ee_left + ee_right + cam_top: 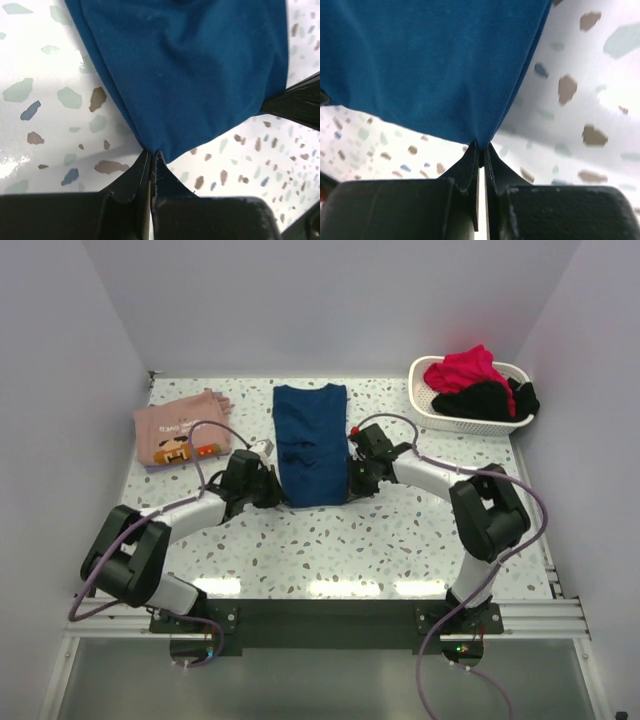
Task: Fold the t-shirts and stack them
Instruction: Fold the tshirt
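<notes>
A dark blue t-shirt lies lengthwise as a narrow folded strip on the middle of the table, print hidden. My left gripper is shut on its near left corner; in the left wrist view the gripper pinches the cloth at the tip. My right gripper is shut on the near right corner, and the right wrist view shows that gripper with blue cloth bunched between its tips. A salmon-pink t-shirt with a cartoon print lies folded at the back left.
A white basket at the back right holds red and black clothes. White walls close in the speckled table on three sides. The right arm's black finger shows at the edge of the left wrist view.
</notes>
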